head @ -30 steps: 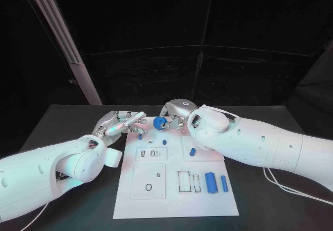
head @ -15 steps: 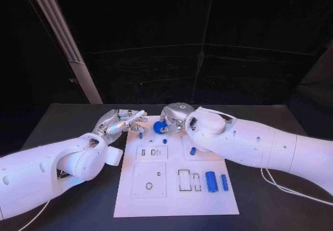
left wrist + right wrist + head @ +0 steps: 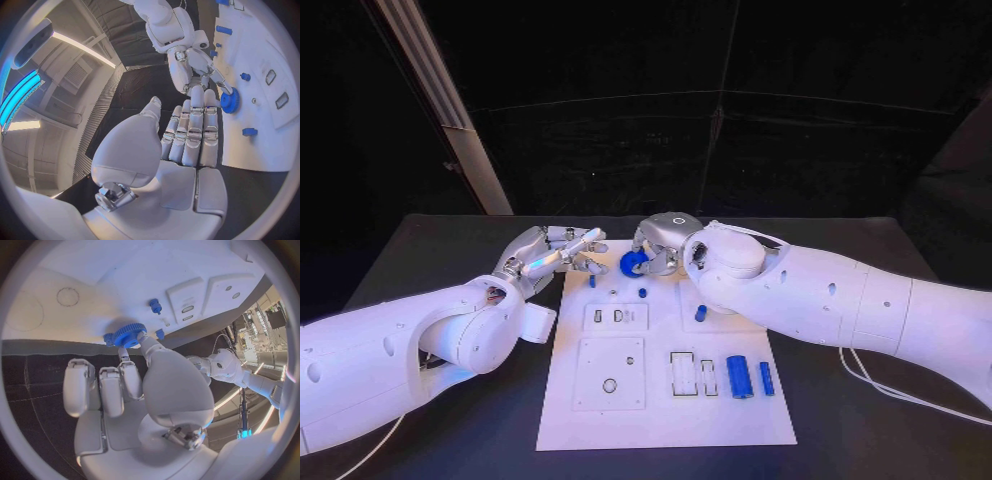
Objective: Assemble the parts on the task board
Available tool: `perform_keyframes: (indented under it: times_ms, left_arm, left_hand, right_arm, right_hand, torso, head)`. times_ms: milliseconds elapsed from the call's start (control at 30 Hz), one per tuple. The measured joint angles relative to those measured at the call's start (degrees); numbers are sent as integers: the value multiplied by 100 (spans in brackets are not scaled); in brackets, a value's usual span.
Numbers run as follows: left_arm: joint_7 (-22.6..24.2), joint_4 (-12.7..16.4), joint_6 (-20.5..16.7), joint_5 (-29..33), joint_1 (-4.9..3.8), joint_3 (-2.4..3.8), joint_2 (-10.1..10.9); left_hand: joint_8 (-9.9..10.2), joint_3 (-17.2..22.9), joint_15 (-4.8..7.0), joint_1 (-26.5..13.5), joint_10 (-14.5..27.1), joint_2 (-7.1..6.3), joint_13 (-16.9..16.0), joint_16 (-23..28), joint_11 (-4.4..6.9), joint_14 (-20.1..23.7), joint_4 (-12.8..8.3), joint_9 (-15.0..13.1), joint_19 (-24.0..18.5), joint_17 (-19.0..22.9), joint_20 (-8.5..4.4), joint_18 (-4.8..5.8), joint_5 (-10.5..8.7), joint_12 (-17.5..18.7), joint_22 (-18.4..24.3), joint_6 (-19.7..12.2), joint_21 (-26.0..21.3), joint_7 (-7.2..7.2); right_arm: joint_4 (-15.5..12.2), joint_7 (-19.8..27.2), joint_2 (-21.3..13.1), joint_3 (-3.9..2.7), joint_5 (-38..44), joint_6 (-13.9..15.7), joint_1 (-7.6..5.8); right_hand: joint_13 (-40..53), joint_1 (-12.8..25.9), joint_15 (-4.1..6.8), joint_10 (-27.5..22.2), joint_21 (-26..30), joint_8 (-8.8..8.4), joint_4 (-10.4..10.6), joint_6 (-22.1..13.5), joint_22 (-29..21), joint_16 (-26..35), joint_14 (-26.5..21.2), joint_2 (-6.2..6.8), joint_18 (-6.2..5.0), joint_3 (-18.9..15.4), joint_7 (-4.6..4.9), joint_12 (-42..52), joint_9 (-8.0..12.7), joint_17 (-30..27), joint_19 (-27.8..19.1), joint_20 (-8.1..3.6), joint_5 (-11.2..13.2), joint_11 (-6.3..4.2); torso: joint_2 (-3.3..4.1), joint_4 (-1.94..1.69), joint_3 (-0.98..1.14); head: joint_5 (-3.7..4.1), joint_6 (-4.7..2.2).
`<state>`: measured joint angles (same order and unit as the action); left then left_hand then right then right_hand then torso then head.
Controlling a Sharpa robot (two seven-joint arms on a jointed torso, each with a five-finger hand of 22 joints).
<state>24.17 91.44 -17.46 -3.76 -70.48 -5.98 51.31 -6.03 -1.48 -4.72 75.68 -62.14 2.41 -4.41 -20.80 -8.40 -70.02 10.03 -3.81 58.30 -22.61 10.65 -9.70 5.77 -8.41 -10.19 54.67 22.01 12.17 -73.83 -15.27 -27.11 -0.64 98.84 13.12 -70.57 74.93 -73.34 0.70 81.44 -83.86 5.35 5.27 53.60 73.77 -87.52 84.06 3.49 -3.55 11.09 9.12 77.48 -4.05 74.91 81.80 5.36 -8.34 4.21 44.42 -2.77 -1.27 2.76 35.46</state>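
Head view: right hand (image 3: 664,243) pinches a blue gear (image 3: 633,263) over the board (image 3: 668,420); left hand (image 3: 553,252) spread; most parts unassembled.

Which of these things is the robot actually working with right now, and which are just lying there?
In use: round blue toothed gear, pinched in the right hand; white flat task board; left hand, hovering beside it.

Lying about: two blue cylinders on the board; black table.

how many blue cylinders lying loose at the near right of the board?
2. Both lie side by side at the task board's near right: the thicker cylinder on the inside, the thinner cylinder beside it toward the board's right edge. The right arm might hide others farther back.
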Motion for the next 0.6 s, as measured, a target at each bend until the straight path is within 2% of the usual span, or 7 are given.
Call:
perform_keyframes:
  times_ms: [100,233,333,433,600]
  left_arm:
    - [0,-2,0,0,0,0,-1]
    - [0,-3,0,0,-1,0,-1]
    - [0,-3,0,0,-2,0,-1]
    - [0,-4,0,0,-3,0,-1]
    - [0,-6,0,0,-4,0,-1]
  left_hand:
    - [0,0,0,0,0,0,0,0,0,0,0,0,0,0,0,0,0,0,0,0,0,0]
    - [0,0,0,0,0,0,0,0,0,0,0,0,0,1,0,0,0,0,0,0,0,0]
    - [0,16,0,0,0,0,0,0,0,0,-16,0,0,-12,0,0,0,0,0,0,0,0]
    - [0,16,0,0,0,0,0,0,0,0,-16,0,0,-12,0,0,0,0,0,0,0,0]
    - [0,16,0,0,0,0,0,0,0,0,-16,0,0,-12,0,0,0,0,0,0,0,0]
  right_arm:
    - [7,-23,7,1,5,-27,4]
    - [9,-31,9,1,10,-92,4]
    - [10,-31,5,1,10,-168,3]
    - [10,-27,0,1,3,-230,3]
    - [1,-9,-36,2,-18,-267,3]
  right_hand:
    - [0,145,-32,-51,0,-121,92,-177,-20,0,-11,83,0,-139,47,-78,22,0,-9,31,0,51]
    - [0,309,-71,-59,0,-122,245,-206,-28,0,-12,158,1,-292,76,-83,17,0,-19,60,-7,60]
    - [0,529,-71,-79,0,-122,492,-206,-40,0,-12,201,0,-497,76,-101,-3,0,-39,80,-232,80]
    - [0,559,-71,-80,0,-121,595,-206,-40,0,-12,183,1,-552,76,-101,-15,0,-39,80,-264,80]
    - [0,572,-71,-79,0,-121,606,-206,-40,0,-12,170,1,-552,76,-101,-22,0,-39,80,-311,80]
  torso:
    - [-2,0,1]
    - [-3,0,2]
    - [-3,0,2]
    - [-3,1,2]
    - [-3,2,2]
  head:
    - [1,3]
    - [1,5]
    - [1,13]
    - [1,17]
    - [-2,10]
